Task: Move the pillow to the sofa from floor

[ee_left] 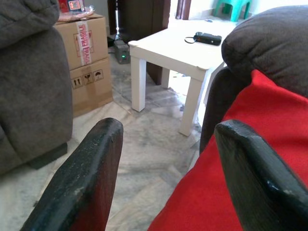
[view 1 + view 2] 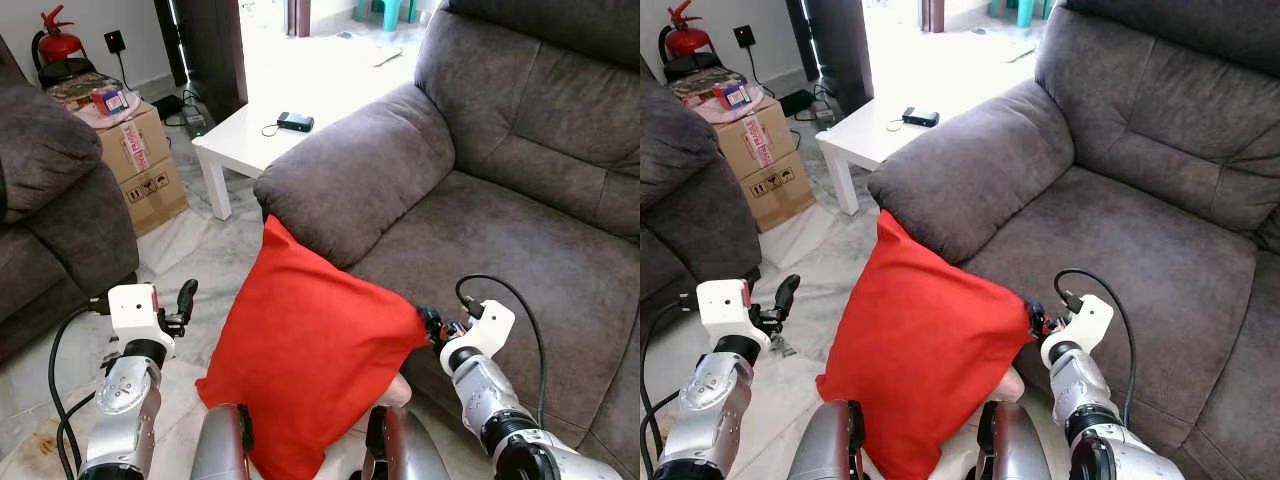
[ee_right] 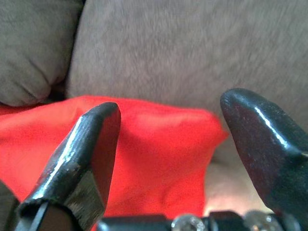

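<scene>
Right gripper, fingers apart, sits just beside the red pillow, which stands tilted against the sofa front; left gripper likewise spread; judged pre-grasp, closing on the pillow comes next.

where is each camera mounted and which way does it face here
Left eye view: head, looking down at the red pillow against the grey sofa; both arms and the left gripper show.
Right eye view: head, same scene; right gripper beside the pillow.
Left wrist view: along open black fingers toward the white table.
Right wrist view: along open fingers at pillow and sofa.
All share the pillow.
</scene>
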